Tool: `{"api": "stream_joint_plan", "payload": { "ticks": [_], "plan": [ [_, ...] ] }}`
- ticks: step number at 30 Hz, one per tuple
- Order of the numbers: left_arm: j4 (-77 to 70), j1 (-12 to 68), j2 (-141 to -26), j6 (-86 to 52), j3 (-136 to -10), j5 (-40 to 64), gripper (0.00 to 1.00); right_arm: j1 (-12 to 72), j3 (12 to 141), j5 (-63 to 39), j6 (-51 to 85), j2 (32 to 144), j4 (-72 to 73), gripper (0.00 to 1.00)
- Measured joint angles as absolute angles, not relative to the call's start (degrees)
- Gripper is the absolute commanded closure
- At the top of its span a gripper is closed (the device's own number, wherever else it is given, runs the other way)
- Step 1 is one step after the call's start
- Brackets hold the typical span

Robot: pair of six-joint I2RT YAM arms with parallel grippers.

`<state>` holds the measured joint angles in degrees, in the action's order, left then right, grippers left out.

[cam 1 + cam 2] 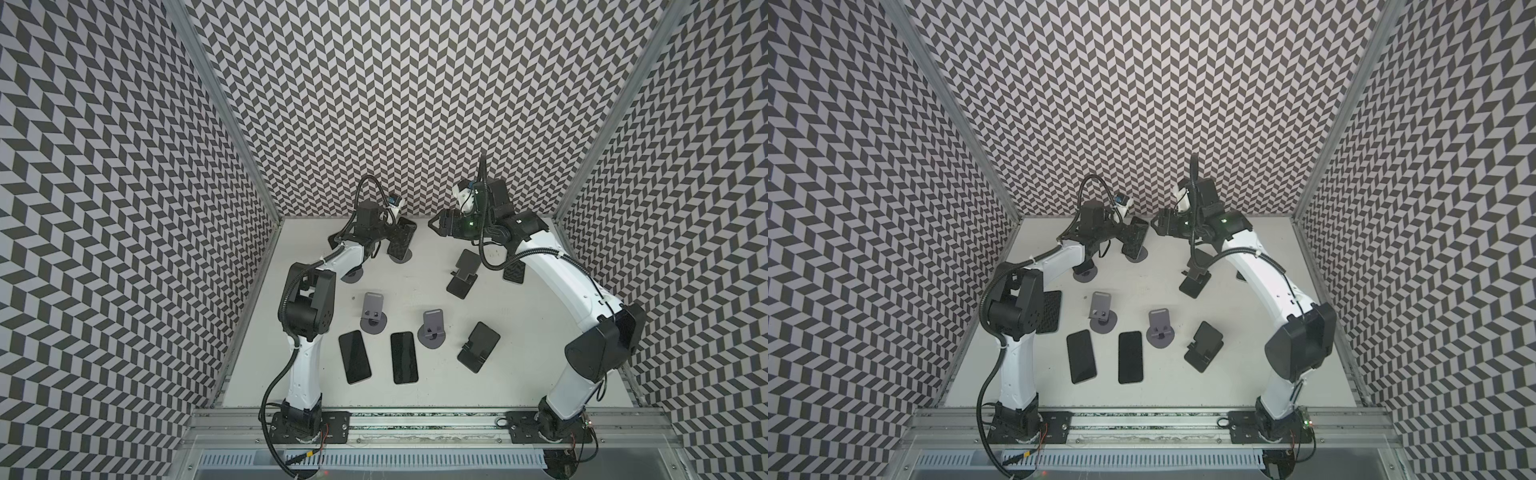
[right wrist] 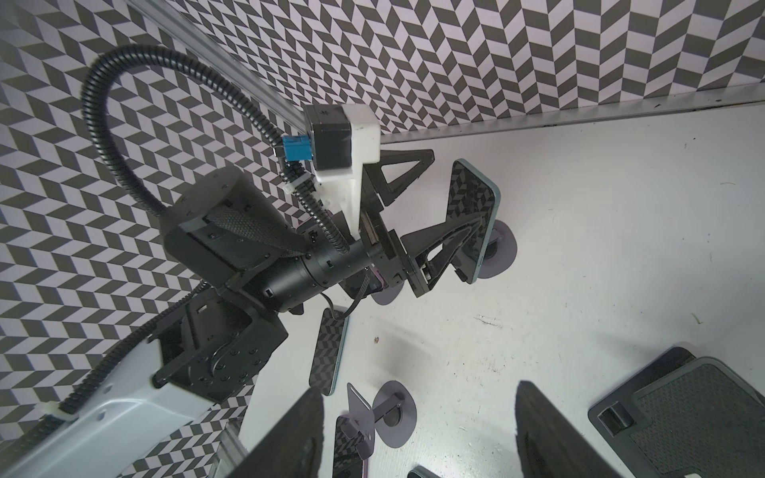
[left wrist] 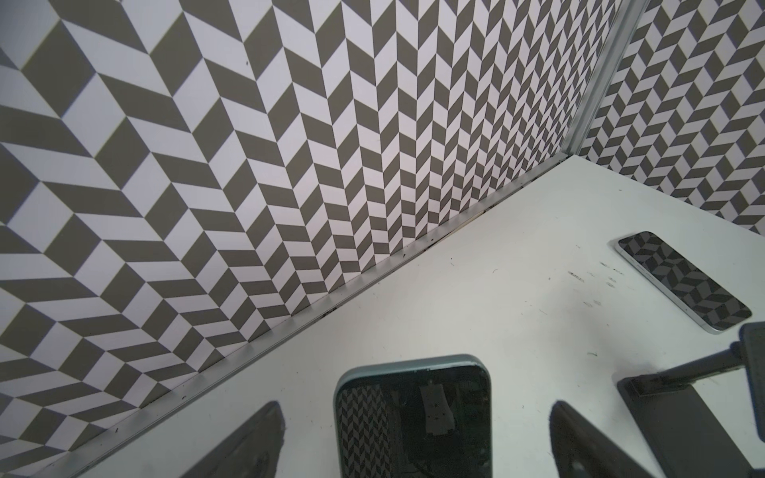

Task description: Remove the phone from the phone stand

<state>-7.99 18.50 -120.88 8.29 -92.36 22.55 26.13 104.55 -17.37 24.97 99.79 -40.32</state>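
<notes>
We find the phone (image 2: pixel 481 196) leaning on its round-based phone stand (image 2: pixel 505 254), at the far side of the tabletop (image 1: pixel 519 374) close to the back wall (image 1: pixel 374 124). The left gripper (image 3: pixel 416 409) straddles it with fingers spread wide, one on each side (a gap shows at both edges). The right gripper (image 1: pixel 433 224) hangs nearby, fingers apart and holding nothing. Two more phones (image 1: pixel 354 356) (image 1: pixel 404 357) lie flat toward the front.

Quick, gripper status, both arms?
Left gripper: open, jaws either side of the phone, not closed on it.
Right gripper: open, holding nothing.
</notes>
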Motion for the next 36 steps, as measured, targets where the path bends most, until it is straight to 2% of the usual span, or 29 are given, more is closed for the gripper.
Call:
{"api": "stream_joint_plan", "payload": {
  "ticks": [36],
  "plan": [
    [-5.85, 19.53, -124.53, 12.08, -94.8, 17.89, 0.03, 26.13, 104.57, -17.32, 24.95, 99.81, -40.4, 0.29]
  ]
}}
